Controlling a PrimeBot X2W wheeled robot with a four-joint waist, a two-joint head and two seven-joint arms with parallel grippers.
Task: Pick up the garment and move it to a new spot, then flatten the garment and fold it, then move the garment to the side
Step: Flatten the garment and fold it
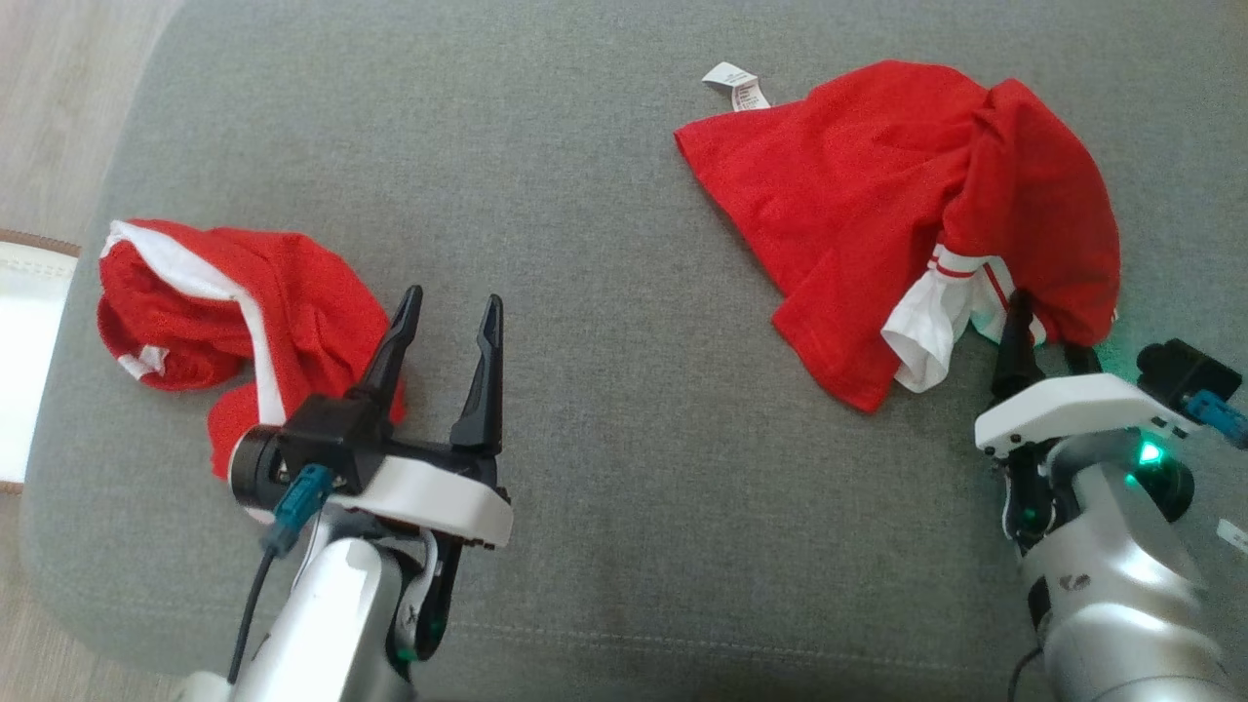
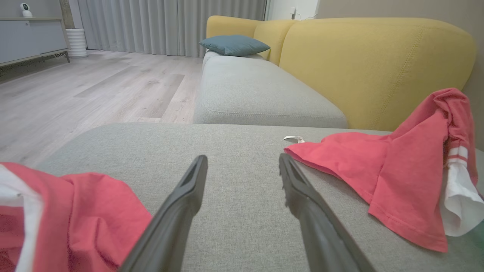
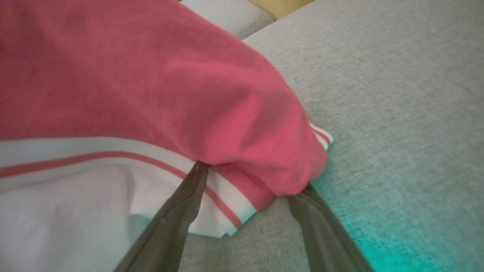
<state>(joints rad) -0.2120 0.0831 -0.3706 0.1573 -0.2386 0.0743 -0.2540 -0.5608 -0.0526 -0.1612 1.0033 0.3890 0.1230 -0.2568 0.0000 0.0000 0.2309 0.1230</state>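
Two red garments lie crumpled on the grey cushion (image 1: pixel 604 390). The right garment (image 1: pixel 877 195) has a white sleeve with red stripes (image 1: pixel 941 312) and a white label (image 1: pixel 738 86); it also appears in the left wrist view (image 2: pixel 397 170) and the right wrist view (image 3: pixel 151 83). My right gripper (image 1: pixel 1045 336) is open at its near edge, the fingertips (image 3: pixel 198 170) tucked just under the red fold and striped cuff. The left garment (image 1: pixel 214 312), with white trim, is bunched at the cushion's left end. Beside it my left gripper (image 1: pixel 448 317) stands open over bare cushion (image 2: pixel 242 162).
A yellow sofa back (image 2: pixel 370 64) and a second grey seat (image 2: pixel 257 90) with a blue pillow (image 2: pixel 234 44) lie beyond the cushion. Wooden floor (image 2: pixel 75 98) is to the left, with a white object (image 1: pixel 24 341) at the cushion's left edge.
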